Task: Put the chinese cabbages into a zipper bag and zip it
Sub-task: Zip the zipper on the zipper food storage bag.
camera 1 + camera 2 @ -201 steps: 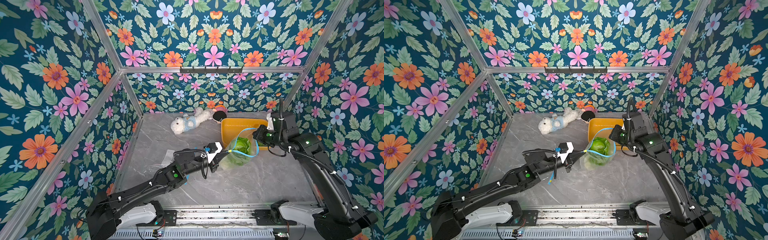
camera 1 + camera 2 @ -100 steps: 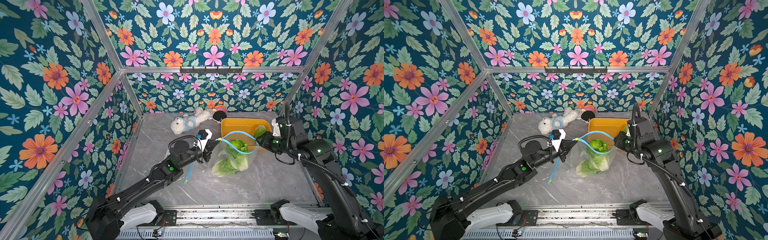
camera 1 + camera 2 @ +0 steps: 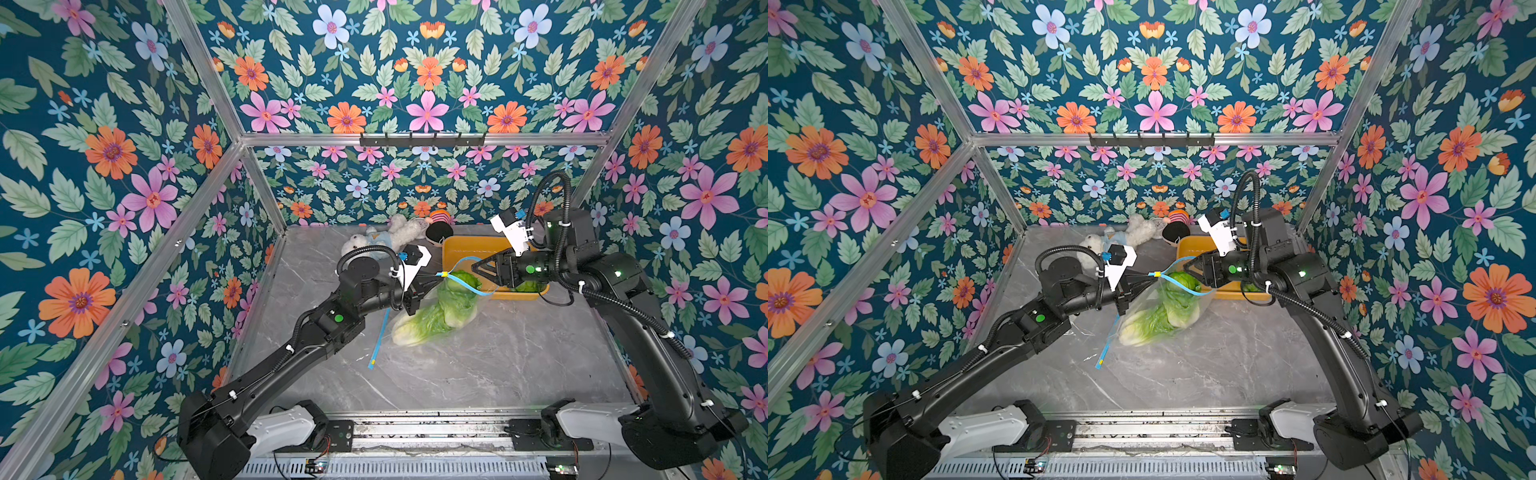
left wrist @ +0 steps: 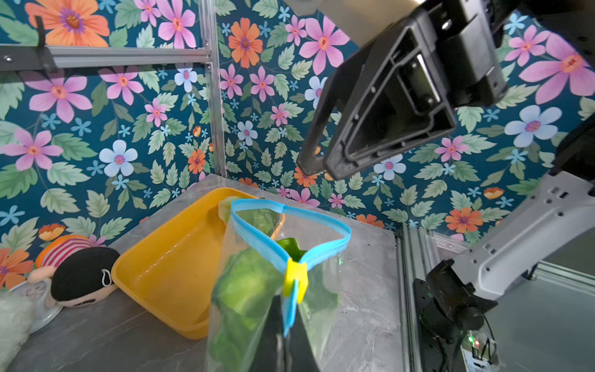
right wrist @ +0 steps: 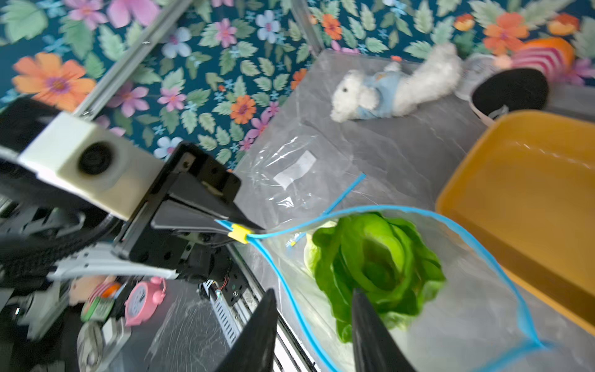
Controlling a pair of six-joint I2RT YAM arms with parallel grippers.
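now the left gripper clamps the bag rim by its slider, cabbages inside. right gripper hangs parted, empty, at the tray's eight o'clock.

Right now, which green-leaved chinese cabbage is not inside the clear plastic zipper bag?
The cabbage lying in the yellow plastic tray, half hidden behind the right gripper. The other cabbages sit inside the clear zipper bag, held by the left gripper.

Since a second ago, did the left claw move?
Yes. The left claw, shut on the bag, has shifted toward the back: nearer the white toy dog, farther along the side of the yellow tray.
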